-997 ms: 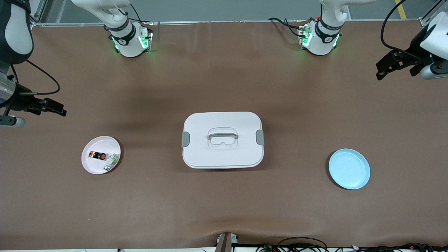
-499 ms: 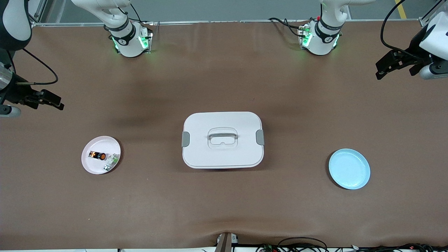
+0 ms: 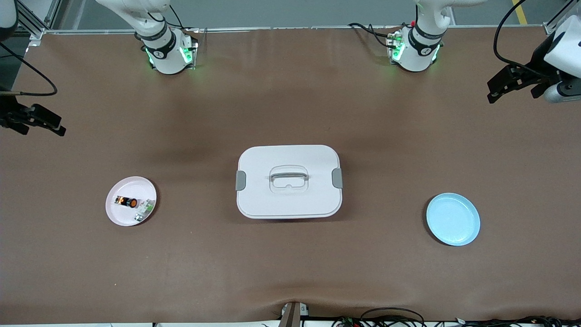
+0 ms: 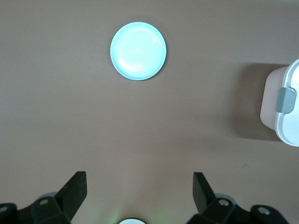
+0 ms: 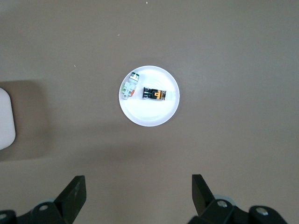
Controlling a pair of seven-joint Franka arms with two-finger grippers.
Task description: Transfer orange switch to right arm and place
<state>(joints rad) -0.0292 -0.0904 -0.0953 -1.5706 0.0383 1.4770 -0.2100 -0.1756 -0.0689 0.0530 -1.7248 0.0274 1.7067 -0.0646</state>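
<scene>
- The orange switch (image 3: 127,201) lies on its side in a pink plate (image 3: 119,216) toward the right arm's end of the table, its round orange face turned up toward the front camera
- A small white-and-green part (image 3: 144,209) lies in the same plate, just beside the switch and slightly nearer the front camera
- In the right wrist view, the switch (image 5: 154,94) and the white-and-green part (image 5: 130,87) lie side by side without touching, inside the plate (image 5: 148,117)
- The right gripper (image 3: 32,119) hangs over bare table at the right arm's end, well apart from the pink plate; its fingers (image 5: 75,192) are spread wide and hold nothing
- The left gripper (image 3: 514,82) hangs over bare table at the left arm's end; its fingers (image 4: 77,186) are likewise spread and hold nothing
- A white lidded box (image 3: 288,181) with grey side latches and a handle recessed in its lid stands at mid-table
- A light blue plate (image 3: 453,219) lies toward the left arm's end, holding nothing; the left wrist view shows it (image 4: 138,51) on the brown table cover (image 3: 290,254)
</scene>
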